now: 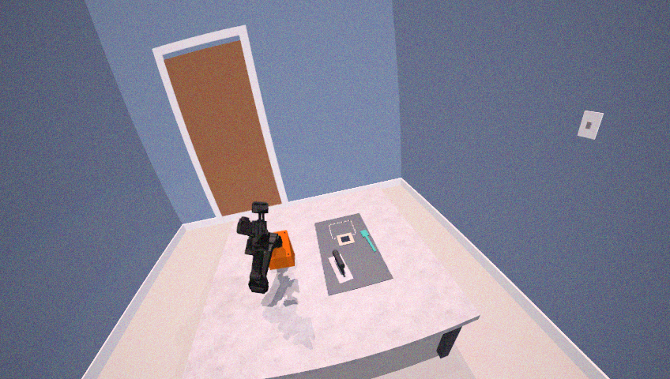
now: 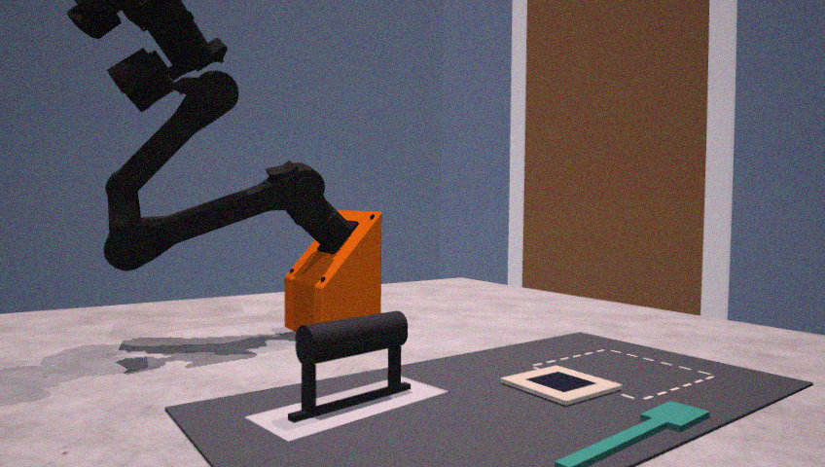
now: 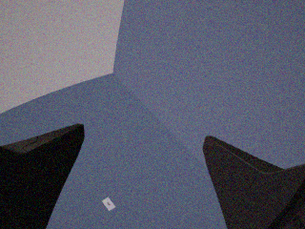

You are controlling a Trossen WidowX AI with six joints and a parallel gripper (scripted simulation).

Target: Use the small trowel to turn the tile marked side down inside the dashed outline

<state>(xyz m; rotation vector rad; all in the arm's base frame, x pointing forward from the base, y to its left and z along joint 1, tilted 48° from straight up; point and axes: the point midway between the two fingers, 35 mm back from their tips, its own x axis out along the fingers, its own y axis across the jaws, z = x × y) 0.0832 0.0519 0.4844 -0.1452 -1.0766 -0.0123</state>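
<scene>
Gray mat (image 1: pixel 366 268) (image 2: pixel 463 416) | tile (image 1: pixel 345 238) (image 2: pixel 560 381) marked side up, well apart from jaws | jaws released, wide apart

Blue walls (image 1: pixel 329 93) (image 2: pixel 405 115) (image 3: pixel 214 72) are meeting in corners. Pale mottled table (image 1: pixel 376 309) (image 2: pixel 87 324) is sitting under the trowel (image 1: pixel 369 242) (image 2: pixel 674 415). Brown door (image 1: pixel 220 126) (image 2: pixel 613 150), white-framed, is standing beyond the trowel. White wall plate (image 1: pixel 596 125) (image 3: pixel 111 207) is hanging well apart from it. Cream floor (image 1: pixel 507 328) is running around the table.
</scene>
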